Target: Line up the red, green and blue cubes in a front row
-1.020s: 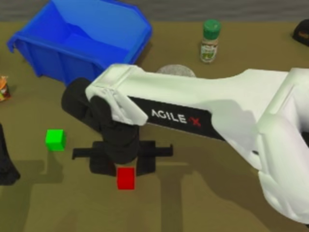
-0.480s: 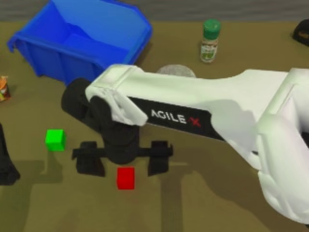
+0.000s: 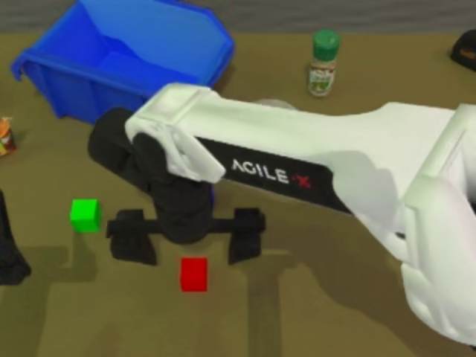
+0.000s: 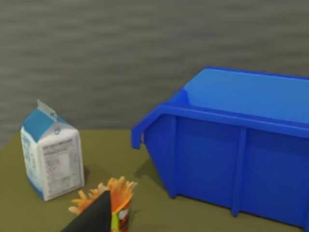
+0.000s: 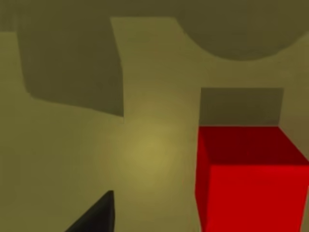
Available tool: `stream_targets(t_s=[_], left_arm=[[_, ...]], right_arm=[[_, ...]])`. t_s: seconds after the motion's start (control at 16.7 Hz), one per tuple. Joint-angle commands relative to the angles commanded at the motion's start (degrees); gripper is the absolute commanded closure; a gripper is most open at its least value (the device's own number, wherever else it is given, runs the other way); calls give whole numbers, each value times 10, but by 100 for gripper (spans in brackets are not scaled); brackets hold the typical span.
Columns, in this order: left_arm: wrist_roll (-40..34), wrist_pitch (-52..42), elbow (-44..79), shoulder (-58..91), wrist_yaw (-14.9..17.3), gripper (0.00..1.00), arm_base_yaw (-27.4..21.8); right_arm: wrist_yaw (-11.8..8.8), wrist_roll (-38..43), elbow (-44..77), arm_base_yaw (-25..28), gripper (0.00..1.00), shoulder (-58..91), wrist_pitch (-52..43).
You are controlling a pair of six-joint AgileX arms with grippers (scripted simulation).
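Big blue bin (image 3: 119, 56) at table's (image 3: 312, 312) far left, open top, w/ ribbed outer wall in left wrist view. Spice bottle (image 3: 323, 63) w/ green cap stands upright far side, right of centre, well apart from bin. Grey round thing (image 3: 271, 104) near middle, mostly hidden, can't tell what. Black object (image 3: 465, 48) at far right edge, cut off. Snack packet (image 3: 6, 137) at left edge; left wrist view shows it as fries carton, just beside a blue-white milk carton (image 4: 50, 157), upright, near bin.

Even, flat rendered light, no glare; soft shadows on the table (image 3: 312, 312) under the right arm (image 3: 312, 171).
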Motion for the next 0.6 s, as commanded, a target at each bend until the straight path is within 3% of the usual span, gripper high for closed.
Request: stream_targets(t_s=[0.3,0.6], left_arm=[[0,0,0,0,0,0,0],[0,0,0,0,0,0,0]], right_arm=[[0,1,78,4,0,-14,-95],[0,1,83,1,0,-14,-100]])
